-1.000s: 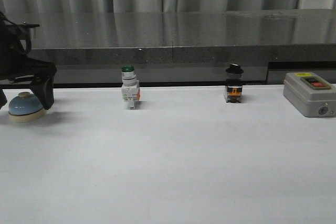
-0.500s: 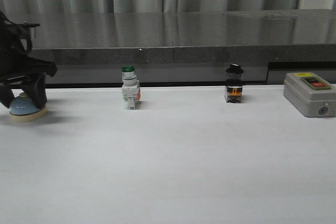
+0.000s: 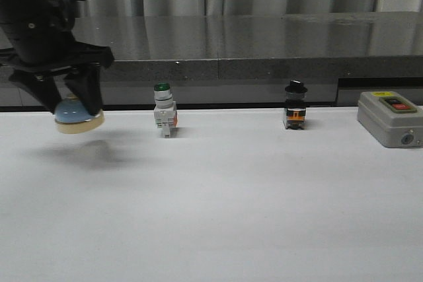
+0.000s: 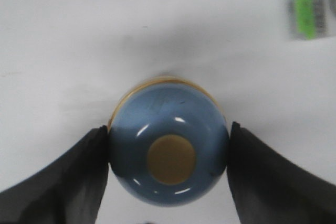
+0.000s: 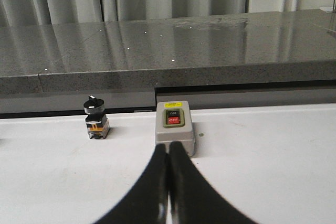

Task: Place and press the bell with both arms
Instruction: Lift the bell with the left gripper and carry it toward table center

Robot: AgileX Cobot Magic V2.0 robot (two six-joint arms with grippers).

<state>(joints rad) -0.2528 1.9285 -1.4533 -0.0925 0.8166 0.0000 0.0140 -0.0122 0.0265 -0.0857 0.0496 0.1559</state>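
The light-blue bell point(image 3: 77, 117) with a cream base hangs above the white table at the left, with its shadow below it. My left gripper point(image 3: 71, 100) is shut on it, one finger on each side of the dome. In the left wrist view the bell point(image 4: 169, 153) shows its cream top button between the two dark fingers point(image 4: 68, 177). My right gripper point(image 5: 168, 150) is shut and empty, well back from the grey box; it does not show in the front view.
A green-capped white push-button switch point(image 3: 163, 115) stands right of the bell. A black-knobbed switch point(image 3: 295, 108) stands in the middle right. A grey box with a red button point(image 3: 390, 118) sits at the far right. A dark counter ledge point(image 3: 218, 64) runs behind.
My left gripper closed on the bell, lifted it off the table and carried it to the right, toward the green-capped switch.
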